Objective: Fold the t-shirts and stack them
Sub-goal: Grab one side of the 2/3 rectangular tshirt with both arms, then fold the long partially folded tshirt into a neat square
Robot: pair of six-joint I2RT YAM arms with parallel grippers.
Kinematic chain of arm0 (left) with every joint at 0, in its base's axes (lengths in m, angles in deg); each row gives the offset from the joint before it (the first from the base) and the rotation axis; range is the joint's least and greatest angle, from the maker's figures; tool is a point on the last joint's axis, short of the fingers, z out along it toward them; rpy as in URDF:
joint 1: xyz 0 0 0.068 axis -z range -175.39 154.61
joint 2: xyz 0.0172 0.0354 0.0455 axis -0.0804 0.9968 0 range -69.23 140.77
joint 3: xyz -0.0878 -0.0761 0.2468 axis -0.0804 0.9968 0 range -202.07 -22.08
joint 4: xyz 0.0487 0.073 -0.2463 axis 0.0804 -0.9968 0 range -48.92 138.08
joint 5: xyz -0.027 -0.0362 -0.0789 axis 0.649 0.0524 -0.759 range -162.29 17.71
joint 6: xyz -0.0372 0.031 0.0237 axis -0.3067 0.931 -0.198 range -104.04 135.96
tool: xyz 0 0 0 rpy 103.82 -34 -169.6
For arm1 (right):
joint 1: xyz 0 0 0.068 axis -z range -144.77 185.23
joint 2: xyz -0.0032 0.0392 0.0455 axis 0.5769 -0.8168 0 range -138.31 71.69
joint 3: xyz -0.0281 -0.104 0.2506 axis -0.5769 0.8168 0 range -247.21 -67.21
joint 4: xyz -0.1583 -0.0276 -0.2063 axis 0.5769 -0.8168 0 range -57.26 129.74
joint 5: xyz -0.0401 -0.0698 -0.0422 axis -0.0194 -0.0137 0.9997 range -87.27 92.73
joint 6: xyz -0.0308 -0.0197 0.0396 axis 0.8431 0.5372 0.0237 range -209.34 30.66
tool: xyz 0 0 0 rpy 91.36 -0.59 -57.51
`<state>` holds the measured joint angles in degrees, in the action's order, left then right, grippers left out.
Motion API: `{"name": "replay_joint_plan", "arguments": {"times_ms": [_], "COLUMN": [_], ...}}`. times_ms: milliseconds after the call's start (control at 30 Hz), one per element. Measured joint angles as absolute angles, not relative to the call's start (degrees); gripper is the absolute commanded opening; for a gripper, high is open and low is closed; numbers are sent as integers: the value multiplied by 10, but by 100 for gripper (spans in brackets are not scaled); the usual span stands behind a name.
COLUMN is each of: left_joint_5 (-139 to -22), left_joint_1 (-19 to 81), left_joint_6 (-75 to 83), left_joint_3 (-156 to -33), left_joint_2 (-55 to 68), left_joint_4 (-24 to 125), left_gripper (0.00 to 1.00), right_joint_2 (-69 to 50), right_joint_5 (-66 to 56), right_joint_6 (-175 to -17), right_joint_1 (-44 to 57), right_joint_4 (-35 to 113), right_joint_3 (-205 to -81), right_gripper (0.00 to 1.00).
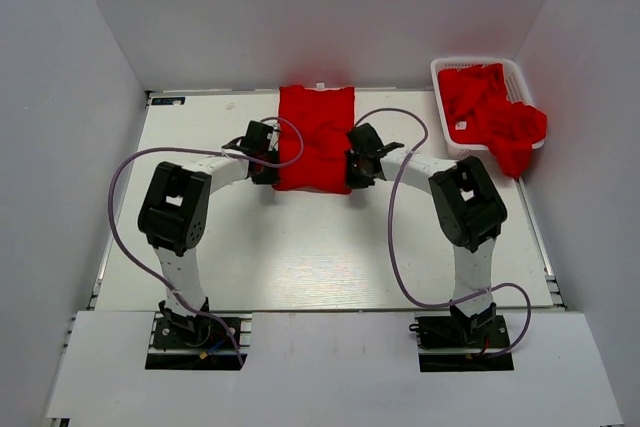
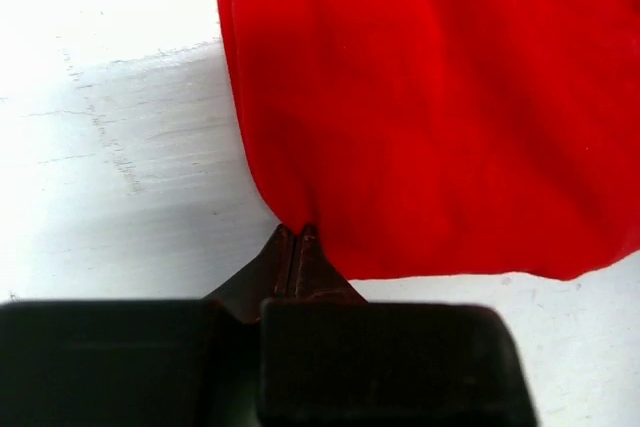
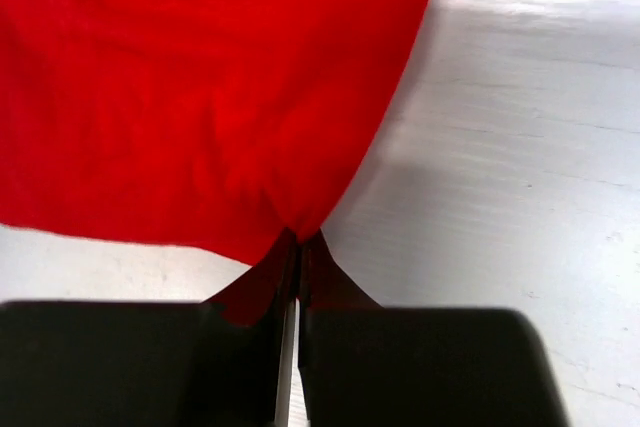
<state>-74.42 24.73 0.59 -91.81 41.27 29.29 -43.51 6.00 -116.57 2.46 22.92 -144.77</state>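
Note:
A red t-shirt [image 1: 315, 137] lies partly folded at the far middle of the table. My left gripper [image 1: 268, 173] is shut on its near left corner; the left wrist view shows the fabric [image 2: 440, 107] pinched at the fingertips [image 2: 298, 235]. My right gripper [image 1: 352, 173] is shut on the near right corner; the right wrist view shows the cloth [image 3: 200, 97] pinched at the fingertips [image 3: 298, 239]. More red t-shirts [image 1: 490, 112] lie heaped in the basket at the far right.
A white slotted basket [image 1: 440, 69] stands at the far right corner, with shirts hanging over its right rim. Grey walls enclose the table [image 1: 300, 257] on three sides. Purple cables loop beside both arms.

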Motion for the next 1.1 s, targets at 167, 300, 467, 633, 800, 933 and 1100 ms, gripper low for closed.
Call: {"name": "replay_joint_plan", "arguments": {"times_ms": [167, 300, 467, 633, 800, 933, 1100], "left_joint_5": [-763, -809, -863, -906, -923, -916, -864], "left_joint_1": [248, 258, 284, 298, 299, 297, 289], "left_joint_6": [-16, -41, -61, -75, -88, -100, -115], "left_joint_3": [-889, -801, -693, -672, -717, -785, -877], "left_joint_2": [389, 310, 176, 36, -9, -2, 30], "left_joint_4": [296, 255, 183, 100, 39, 18, 12], "left_gripper": [0, 0, 0, 0, 0, 0, 0], "right_joint_2": [-398, -324, -202, -87, -28, -35, -85], "right_joint_5": [47, 14, -48, -95, -115, -106, -60], "right_joint_6": [-1172, -1177, -1179, -1179, -1176, -1170, -1156], "right_joint_1": [24, 23, 8, -14, -18, -16, -10], "right_joint_4": [247, 215, 164, 68, 17, 0, -17], "right_joint_3": [-1395, -1326, -1233, -1199, -1231, -1286, -1381], "right_gripper": [0, 0, 0, 0, 0, 0, 0]}}
